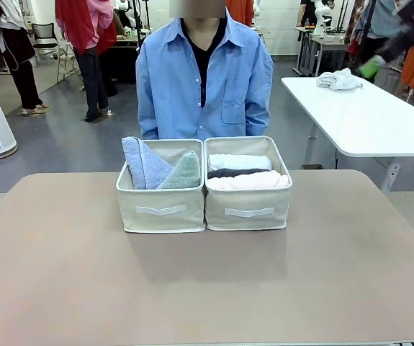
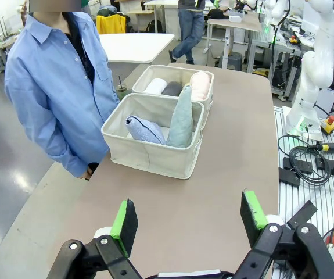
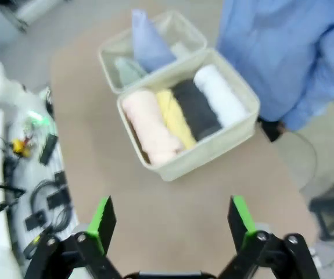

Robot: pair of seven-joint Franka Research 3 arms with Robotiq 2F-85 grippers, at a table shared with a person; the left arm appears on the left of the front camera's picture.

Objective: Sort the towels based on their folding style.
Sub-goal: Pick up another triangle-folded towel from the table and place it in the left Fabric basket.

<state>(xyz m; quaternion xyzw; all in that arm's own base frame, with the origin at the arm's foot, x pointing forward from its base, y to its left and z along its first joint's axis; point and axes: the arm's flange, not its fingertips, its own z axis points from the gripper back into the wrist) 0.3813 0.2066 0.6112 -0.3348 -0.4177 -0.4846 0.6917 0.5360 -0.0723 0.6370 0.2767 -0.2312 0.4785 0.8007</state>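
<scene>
Two beige fabric bins stand side by side at the table's far edge. The left bin (image 1: pixel 161 209) holds the lavender-blue triangle fold (image 1: pixel 143 161) and the sage-green triangle fold (image 1: pixel 184 173). The right bin (image 1: pixel 248 209) holds rolls: white (image 1: pixel 239 161), dark grey (image 1: pixel 237 173) and pink (image 1: pixel 248 181); the yellow roll (image 3: pixel 172 117) lies between pink (image 3: pixel 149 127) and grey (image 3: pixel 196 109). My left gripper (image 2: pixel 189 218) hangs open above bare table, well short of the bins. My right gripper (image 3: pixel 173 220) is open too, high above the table, nothing between its fingers.
A person in a blue shirt (image 1: pixel 203 79) stands right behind the bins. A white table (image 1: pixel 365 115) at the back right carries a crumpled white rag (image 1: pixel 338 79). Cables and the other arm's base (image 2: pixel 309 93) sit beside the table. The near tabletop (image 1: pixel 207 288) is bare.
</scene>
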